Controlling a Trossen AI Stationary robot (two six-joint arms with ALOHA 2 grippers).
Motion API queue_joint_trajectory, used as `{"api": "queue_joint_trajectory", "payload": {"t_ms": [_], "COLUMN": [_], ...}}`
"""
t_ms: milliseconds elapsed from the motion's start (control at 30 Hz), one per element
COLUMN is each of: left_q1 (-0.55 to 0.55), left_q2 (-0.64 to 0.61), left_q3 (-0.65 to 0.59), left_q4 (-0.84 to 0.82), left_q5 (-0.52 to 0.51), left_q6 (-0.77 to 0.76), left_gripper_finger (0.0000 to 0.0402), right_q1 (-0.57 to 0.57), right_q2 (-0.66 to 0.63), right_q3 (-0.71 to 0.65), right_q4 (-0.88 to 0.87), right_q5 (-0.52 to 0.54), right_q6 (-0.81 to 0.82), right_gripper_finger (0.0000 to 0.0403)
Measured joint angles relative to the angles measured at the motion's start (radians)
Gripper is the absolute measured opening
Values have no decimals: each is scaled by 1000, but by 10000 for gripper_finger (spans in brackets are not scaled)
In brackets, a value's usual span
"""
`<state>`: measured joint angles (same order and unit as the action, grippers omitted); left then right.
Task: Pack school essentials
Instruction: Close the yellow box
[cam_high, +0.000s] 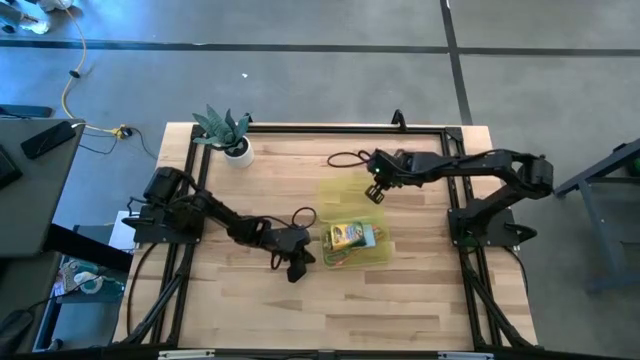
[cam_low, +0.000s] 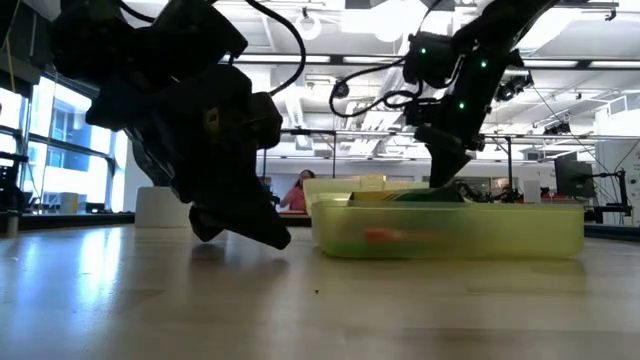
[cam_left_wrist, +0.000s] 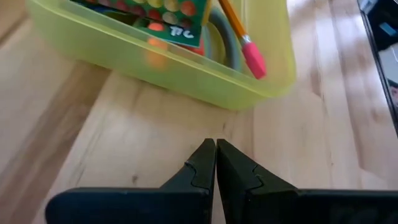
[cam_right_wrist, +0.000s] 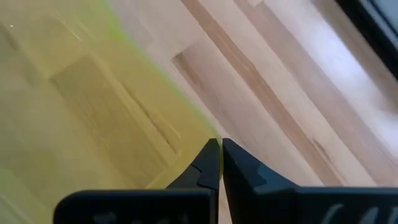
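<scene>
Left hand (cam_high: 298, 262) pinched together, low over desk (cam_high: 400, 300), case (cam_high: 385, 255) just ahead holding crayon box (cam_high: 349, 236) and pencil (cam_left_wrist: 239, 34). Right hand (cam_high: 375, 193) together at lid (cam_high: 340, 195) edge.

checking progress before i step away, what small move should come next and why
Probably the right gripper should tip the open lid over toward the case. It sits shut at the lid's edge, and the crayon box and pencil already lie inside. The left gripper rests shut on the table beside the case, touching nothing.
</scene>
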<state>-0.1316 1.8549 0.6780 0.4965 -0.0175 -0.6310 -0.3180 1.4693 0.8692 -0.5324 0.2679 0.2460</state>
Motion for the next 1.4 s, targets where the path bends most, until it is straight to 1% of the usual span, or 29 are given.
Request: {"api": "queue_joint_trajectory", "payload": {"t_ms": [133, 233, 333, 467, 600, 733, 867, 933, 1133, 1400], "left_q1": [32, 59, 88, 123, 152, 179, 212, 233, 309, 432], "left_q2": [0, -1, -3, -4, -13, -49, -102, -119, -144, -144], "left_q3": [0, 1, 2, 3, 1, 0, 0, 0, -1, -1], "left_q4": [-8, -32, -59, -70, -84, -132, -238, -268, -276, -243], "left_q5": [47, 55, 68, 122, 152, 125, 38, 12, 8, 2], "left_q6": [26, 58, 93, 129, 173, 216, 241, 255, 314, 366], "left_gripper_finger": [5, 5, 5, 5, 5, 5, 5, 5, 5, 5], "right_q1": [46, 76, 101, 135, 163, 189, 218, 231, 280, 337], "right_q2": [-5, -5, -5, -5, -5, -5, -5, -5, -5, -5], "right_q3": [0, 0, 0, 0, 0, 0, 0, 0, 0, 0], "right_q4": [-9, -10, -10, -10, -9, -10, -9, -9, -9, -6], "right_q5": [76, 128, 166, 225, 267, 309, 356, 386, 504, 618], "right_q6": [40, 62, 68, 91, 103, 139, 168, 180, 222, 252], "right_gripper_finger": [1, 1, 0, 0, 0, 0, 0, 0, 0, 0]}}
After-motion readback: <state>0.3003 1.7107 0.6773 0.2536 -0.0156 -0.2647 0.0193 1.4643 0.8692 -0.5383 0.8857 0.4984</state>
